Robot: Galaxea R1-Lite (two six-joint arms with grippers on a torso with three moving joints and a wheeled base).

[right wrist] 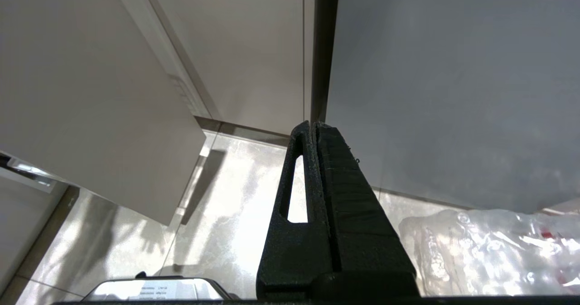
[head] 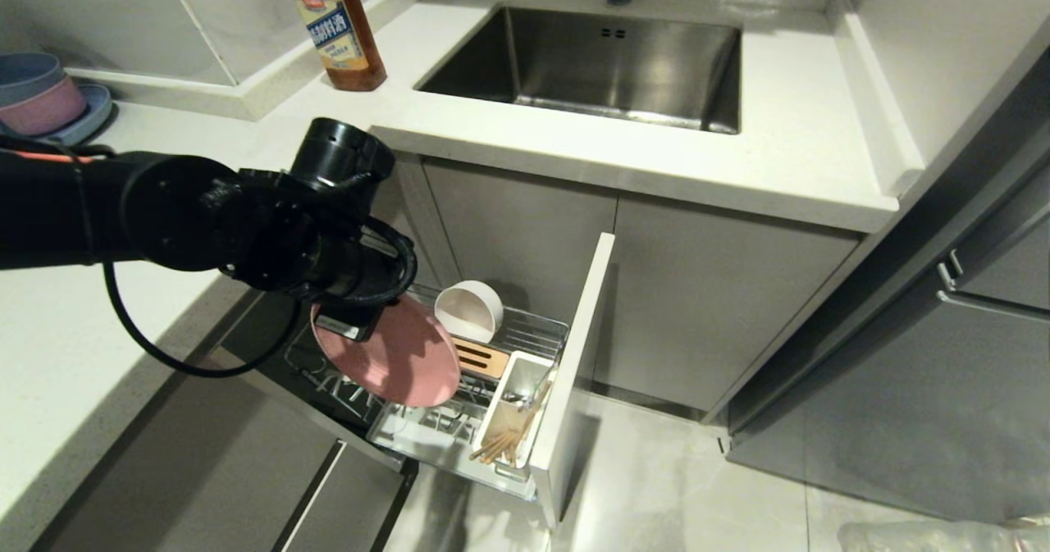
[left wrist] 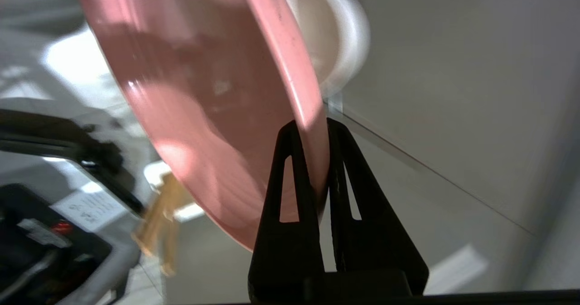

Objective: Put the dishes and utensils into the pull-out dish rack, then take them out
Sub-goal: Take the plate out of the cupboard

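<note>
Clamped edge-on for lifting, the large flat pink oval plate [head: 402, 355] hangs in the left gripper [left wrist: 312, 133] above the chrome wire pull-out dish rack [head: 525, 335]; rightward, the right gripper [right wrist: 313, 128] idles shut, empty.

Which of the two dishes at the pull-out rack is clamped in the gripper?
The pink plate: the left gripper pinches its rim. The cream-white bowl sits untouched on its side behind it.
</note>
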